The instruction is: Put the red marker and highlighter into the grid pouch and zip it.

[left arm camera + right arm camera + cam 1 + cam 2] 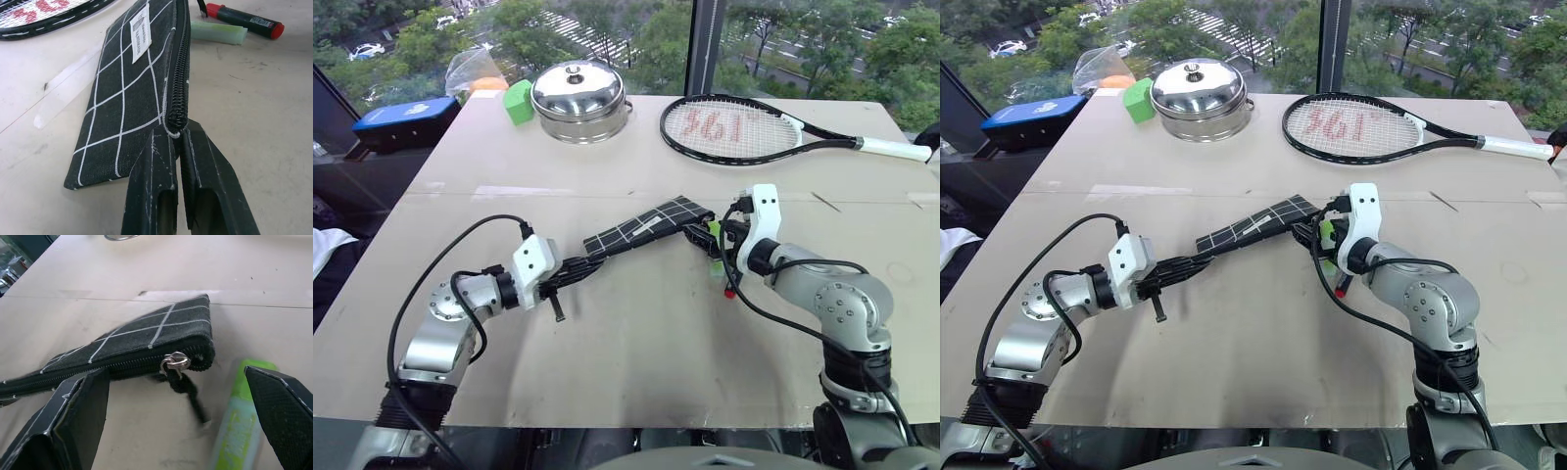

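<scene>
The grid pouch [641, 231] sits near the middle of the table [636, 362], stretched between the two arms and tilted on edge, its zipper line uppermost and its white label [140, 33] on the side facing up. Its zipper looks closed along the whole visible length, with the metal slider [174, 362] at the end nearest the right arm and the black pull hanging below it.

The left gripper [177, 139] is clamped on the pouch's near-left end, its two black fingers pressed together on the zipper seam at that corner. The right gripper [176, 396] stands at the pouch's other end with its fingers spread wide apart, one on each side of the slider and pull, gripping nothing.

The highlighter [239, 426] lies flat on the table just beside the slider end of the pouch, outside it, next to one of the right gripper's fingers. The red marker [244, 19] lies on the table alongside the highlighter, also outside the pouch.

Toward the far edge of the table rest a tennis racket [734, 127], a lidded steel pot [579, 98] and a green block [518, 101].
</scene>
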Tool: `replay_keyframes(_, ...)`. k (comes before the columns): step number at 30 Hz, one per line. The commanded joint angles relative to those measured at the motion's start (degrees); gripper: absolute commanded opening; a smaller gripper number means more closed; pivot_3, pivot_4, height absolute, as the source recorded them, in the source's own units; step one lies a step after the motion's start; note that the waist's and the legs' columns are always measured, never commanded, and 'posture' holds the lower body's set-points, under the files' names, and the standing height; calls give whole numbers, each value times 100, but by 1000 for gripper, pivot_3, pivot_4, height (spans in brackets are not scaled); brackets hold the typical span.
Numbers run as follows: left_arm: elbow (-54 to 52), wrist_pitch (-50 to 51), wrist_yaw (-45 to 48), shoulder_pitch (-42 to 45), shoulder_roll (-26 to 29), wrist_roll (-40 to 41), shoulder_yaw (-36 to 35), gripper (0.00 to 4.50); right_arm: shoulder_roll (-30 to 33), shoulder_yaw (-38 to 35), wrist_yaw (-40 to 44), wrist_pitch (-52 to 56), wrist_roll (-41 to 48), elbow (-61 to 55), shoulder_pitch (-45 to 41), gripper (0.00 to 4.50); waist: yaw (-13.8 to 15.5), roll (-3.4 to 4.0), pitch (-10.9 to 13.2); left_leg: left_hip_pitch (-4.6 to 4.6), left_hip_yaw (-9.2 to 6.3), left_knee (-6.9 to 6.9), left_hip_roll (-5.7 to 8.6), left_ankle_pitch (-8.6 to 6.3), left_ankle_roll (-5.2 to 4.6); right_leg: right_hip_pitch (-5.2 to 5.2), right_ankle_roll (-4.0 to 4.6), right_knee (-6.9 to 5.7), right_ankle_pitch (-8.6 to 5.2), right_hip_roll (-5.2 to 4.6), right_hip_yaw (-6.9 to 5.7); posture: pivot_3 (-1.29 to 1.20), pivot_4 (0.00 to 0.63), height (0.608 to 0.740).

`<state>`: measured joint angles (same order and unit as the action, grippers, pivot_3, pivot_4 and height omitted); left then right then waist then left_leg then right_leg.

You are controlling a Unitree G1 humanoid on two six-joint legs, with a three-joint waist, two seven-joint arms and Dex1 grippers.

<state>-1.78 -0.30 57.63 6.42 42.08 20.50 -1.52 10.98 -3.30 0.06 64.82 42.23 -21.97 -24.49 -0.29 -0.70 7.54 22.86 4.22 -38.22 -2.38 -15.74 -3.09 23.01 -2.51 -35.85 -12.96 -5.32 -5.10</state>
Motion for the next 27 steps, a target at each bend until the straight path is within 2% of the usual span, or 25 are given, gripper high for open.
replay_keyframes(1,-237,-73,53,-68,-29,80,-163,0,26,-80,203,-78,19,-70,-168,2859,-18,0,0,0,1,0,0,0,0,0,0,0,0,0,1,0,150,740)
replay_keyframes(2,-234,-85,64,-87,-34,78,-167,0,25,-73,226,-77,6,-63,-174,2661,-36,0,0,0,1,0,0,0,0,0,0,0,0,0,2,0,150,740)
replay_keyframes(12,-257,-146,150,-207,-86,83,-203,0,-88,-81,364,-98,-135,76,-177,2661,-42,1,0,0,1,3,-2,0,0,3,0,0,0,-1,4,0,150,740)
replay_keyframes(13,-261,-138,157,-206,-94,97,-206,0,-98,-81,377,-97,-147,97,-179,2125,-42,1,1,0,2,3,-2,0,0,3,0,0,0,-1,4,0,150,740)
replay_keyframes(14,-278,-86,163,-205,-105,142,-216,0,-104,-83,395,-70,-134,94,-175,1972,-41,2,1,0,3,3,-2,0,0,3,0,0,0,-1,5,0,150,740)
replay_keyframes(18,-329,124,181,-194,-110,277,-268,0,-61,-101,471,-16,-84,-51,-115,1972,-42,3,2,0,2,4,-2,0,0,4,0,0,0,-1,5,0,150,740)
replay_keyframes(27,-482,665,244,-158,-102,569,-359,0,533,-516,645,555,410,-952,264,1972,-39,4,3,1,3,6,-1,-1,0,4,0,4,0,-3,6,0,150,740)
